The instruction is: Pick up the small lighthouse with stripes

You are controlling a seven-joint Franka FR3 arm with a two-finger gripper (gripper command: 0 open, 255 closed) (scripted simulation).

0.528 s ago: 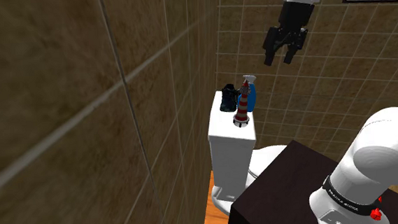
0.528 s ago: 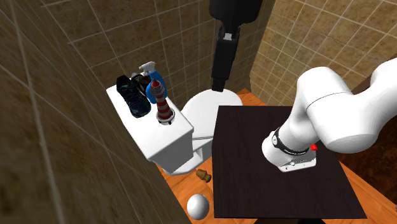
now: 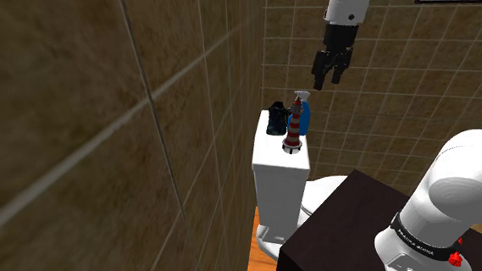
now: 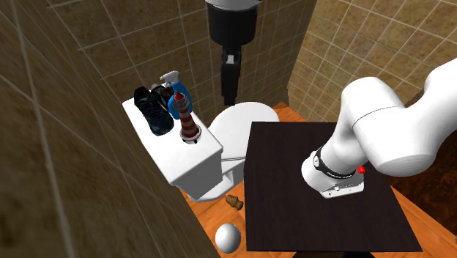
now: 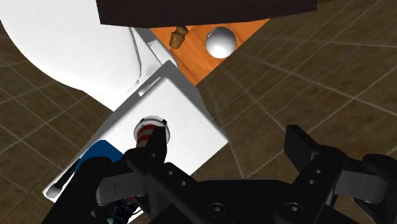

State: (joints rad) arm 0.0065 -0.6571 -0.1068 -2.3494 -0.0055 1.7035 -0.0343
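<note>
Tapered striped lighthouse point(image 3: 292, 134) on boxy white cistern point(image 3: 277, 173)

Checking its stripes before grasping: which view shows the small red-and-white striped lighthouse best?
The second exterior view: the striped lighthouse stands unobstructed on the white toilet tank, stripes clear. The shoulder view shows it overlapping a blue spray bottle; the wrist view shows mainly its base and lower stripes.

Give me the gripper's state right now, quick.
Gripper: open, fingers apart, holding nothing; the striped lighthouse stands on the white toilet tank, ungrasped.
</note>
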